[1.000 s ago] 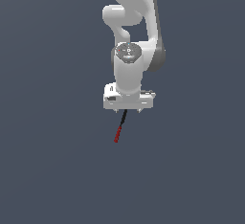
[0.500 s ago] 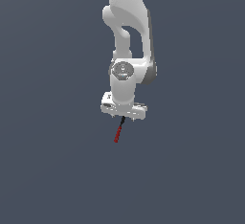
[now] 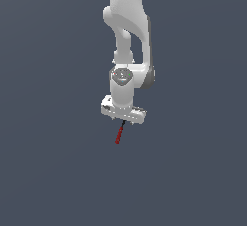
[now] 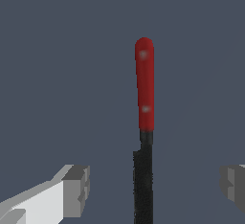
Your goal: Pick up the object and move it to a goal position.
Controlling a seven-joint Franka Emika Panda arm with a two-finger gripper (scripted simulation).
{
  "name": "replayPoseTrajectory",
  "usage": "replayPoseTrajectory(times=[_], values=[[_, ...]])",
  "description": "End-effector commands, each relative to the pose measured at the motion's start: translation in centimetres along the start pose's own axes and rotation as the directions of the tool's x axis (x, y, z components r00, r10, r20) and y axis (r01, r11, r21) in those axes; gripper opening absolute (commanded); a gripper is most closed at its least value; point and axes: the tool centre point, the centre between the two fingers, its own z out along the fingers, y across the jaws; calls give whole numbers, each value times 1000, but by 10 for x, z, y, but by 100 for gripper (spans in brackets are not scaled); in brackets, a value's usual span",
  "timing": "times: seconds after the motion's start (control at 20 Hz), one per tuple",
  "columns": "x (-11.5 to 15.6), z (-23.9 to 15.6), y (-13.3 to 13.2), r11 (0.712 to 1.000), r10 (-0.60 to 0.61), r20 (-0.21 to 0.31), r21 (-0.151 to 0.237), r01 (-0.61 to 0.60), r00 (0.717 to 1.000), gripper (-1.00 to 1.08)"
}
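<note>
- In the wrist view, one grey fingertip (image 4: pixel 76 189) sits to one side of the knife (image 4: pixel 145 122) and the other well off to the other side, with bare gaps between: the pincer stands apart, touching nothing.
- The knife lies between those fingertips, its black part nearest the camera and its red part pointing away.
- In the exterior view, the gripper (image 3: pixel 124 120) hovers right over the knife's (image 3: pixel 119 134) black end; the red end slants down toward the exterior view's left.
- My judgement: this is the approach step, grasp not yet made. Next comes lowering and clamping on the black part.
- Hidden: the black end runs out of the wrist view, the fingers are masked by the hand in the exterior view, and no goal marker shows.
</note>
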Motion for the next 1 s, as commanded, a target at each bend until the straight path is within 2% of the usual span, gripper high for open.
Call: replayPoseTrajectory(times=[0.0,0.55,0.8,0.85,0.95], values=[[0,1,0,1000,0,0,0,0,1000,100],[-1,44,1,1000,5,-2,0,-5,1000,100],[0,51,0,1000,5,-2,0,-5,1000,100],[0,51,0,1000,5,-2,0,-5,1000,-100],[0,51,0,1000,5,-2,0,-5,1000,-100]])
